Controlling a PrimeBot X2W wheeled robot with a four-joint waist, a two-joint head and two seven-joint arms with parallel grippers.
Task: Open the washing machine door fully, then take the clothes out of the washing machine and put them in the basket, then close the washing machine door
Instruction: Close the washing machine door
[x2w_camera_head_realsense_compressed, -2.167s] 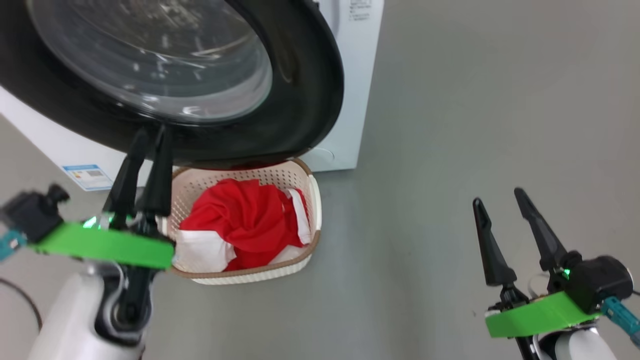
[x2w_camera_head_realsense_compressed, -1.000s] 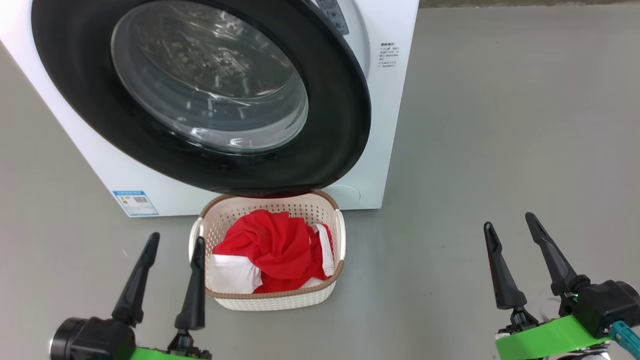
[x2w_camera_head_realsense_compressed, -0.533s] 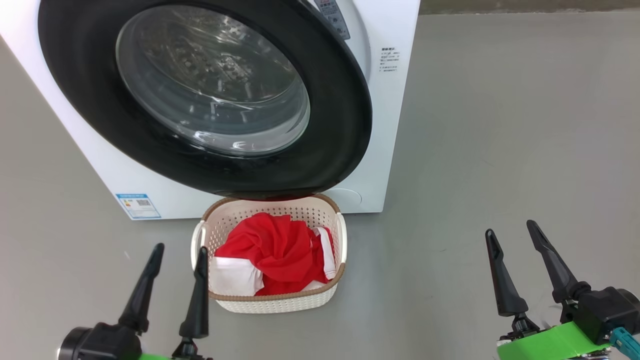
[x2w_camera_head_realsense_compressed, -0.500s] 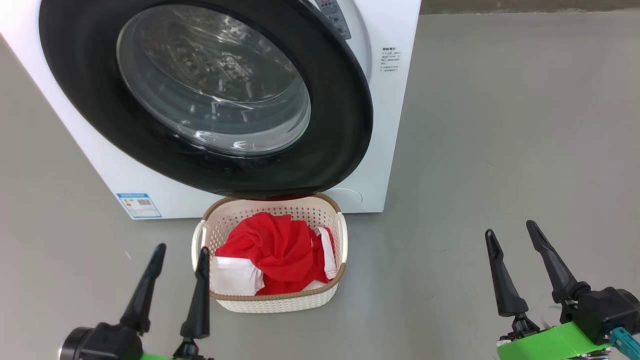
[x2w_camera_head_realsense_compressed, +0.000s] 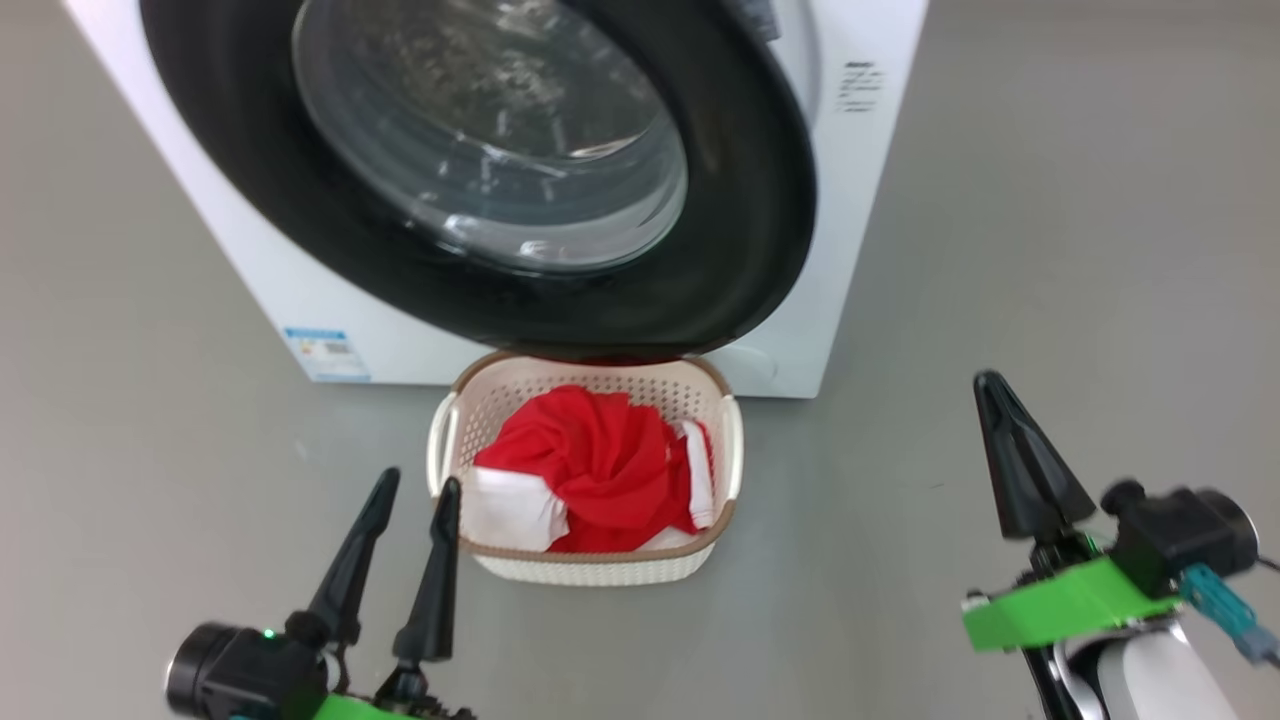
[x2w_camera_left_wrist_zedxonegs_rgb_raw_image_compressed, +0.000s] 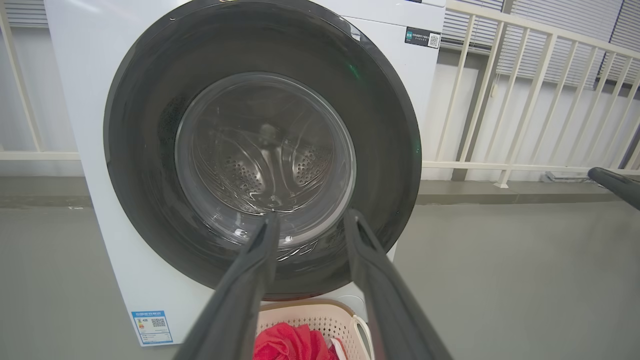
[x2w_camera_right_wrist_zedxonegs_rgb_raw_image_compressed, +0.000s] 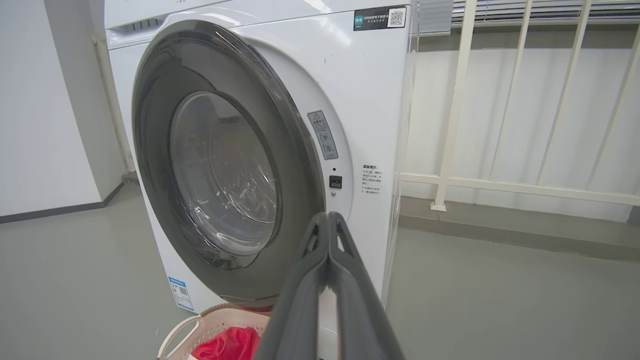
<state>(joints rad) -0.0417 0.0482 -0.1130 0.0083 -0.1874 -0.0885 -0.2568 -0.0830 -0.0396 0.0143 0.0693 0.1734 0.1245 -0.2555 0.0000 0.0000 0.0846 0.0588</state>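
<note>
LAUNDRY BAY: Your left gripper (x2w_camera_head_realsense_compressed: 420, 482) hangs low at the left. Its 2 dark fingers are parted by a narrow gap and hold nothing, with the tips aimed at the washing machine (x2w_camera_head_realsense_compressed: 870, 200). Your right gripper (x2w_camera_head_realsense_compressed: 990, 385) is pressed tight and empty, its fingers touching along their length, and it also points toward the machine. The washing machine door (x2w_camera_head_realsense_compressed: 770, 230) lies across the machine's front, glass bowl facing you. From the right wrist the lock slot (x2w_camera_right_wrist_zedxonegs_rgb_raw_image_compressed: 335, 181) shows just beside the door's rim, and the door is not latched. The basket (x2w_camera_head_realsense_compressed: 600, 572) stands upright on the grey floor (x2w_camera_head_realsense_compressed: 1050, 200) just before the machine. Its far rim sits under the door's lower edge and its 2 handles point left and right. The clothes (x2w_camera_head_realsense_compressed: 590, 460) sit bunched inside it, red with white bands.
</note>
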